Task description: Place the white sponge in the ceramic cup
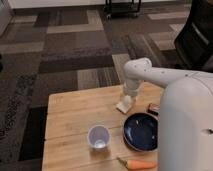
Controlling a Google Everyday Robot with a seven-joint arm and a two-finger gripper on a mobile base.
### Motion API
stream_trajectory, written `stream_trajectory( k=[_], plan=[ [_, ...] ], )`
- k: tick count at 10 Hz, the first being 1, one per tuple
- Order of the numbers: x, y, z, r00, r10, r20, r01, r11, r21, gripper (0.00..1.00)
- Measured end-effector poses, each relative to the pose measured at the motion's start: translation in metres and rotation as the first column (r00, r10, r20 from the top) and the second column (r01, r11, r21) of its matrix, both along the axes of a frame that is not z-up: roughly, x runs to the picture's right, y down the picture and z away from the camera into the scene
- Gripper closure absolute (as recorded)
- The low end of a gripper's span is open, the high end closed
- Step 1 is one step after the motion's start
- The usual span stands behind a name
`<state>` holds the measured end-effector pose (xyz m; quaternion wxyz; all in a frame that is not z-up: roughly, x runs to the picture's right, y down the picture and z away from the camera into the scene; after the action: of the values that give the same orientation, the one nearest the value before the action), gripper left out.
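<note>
The white sponge lies on the wooden table, at the far middle, just behind the blue plate. My gripper is right over the sponge, at its upper edge, at the end of the white arm that reaches in from the right. The ceramic cup stands upright and empty at the table's front middle, well to the near left of the sponge and gripper.
A dark blue round plate sits right of the cup. A carrot lies at the front edge. A dark flat bar with red marks lies by the arm. My white body fills the right side. A black chair stands beyond.
</note>
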<state>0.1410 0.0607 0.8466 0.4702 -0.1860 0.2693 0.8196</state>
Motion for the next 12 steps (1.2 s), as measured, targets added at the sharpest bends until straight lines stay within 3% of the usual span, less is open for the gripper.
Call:
stream_trajectory(
  k=[2, 6, 8, 10, 12],
  plan=[
    [0.000, -0.004, -0.008, 1.000, -0.008, -0.003, 0.008, 0.9999, 0.013, 1.00],
    [-0.012, -0.023, -0.041, 0.995, -0.097, 0.000, 0.097, 0.9927, 0.072, 1.00],
    [-0.031, -0.027, -0.061, 0.984, -0.178, 0.020, 0.175, 0.9795, 0.100, 1.00],
    [-0.056, -0.022, -0.090, 0.955, -0.291, 0.057, 0.282, 0.9513, 0.124, 1.00],
    [-0.070, -0.021, -0.105, 0.939, -0.336, 0.070, 0.323, 0.9354, 0.143, 1.00]
  ],
)
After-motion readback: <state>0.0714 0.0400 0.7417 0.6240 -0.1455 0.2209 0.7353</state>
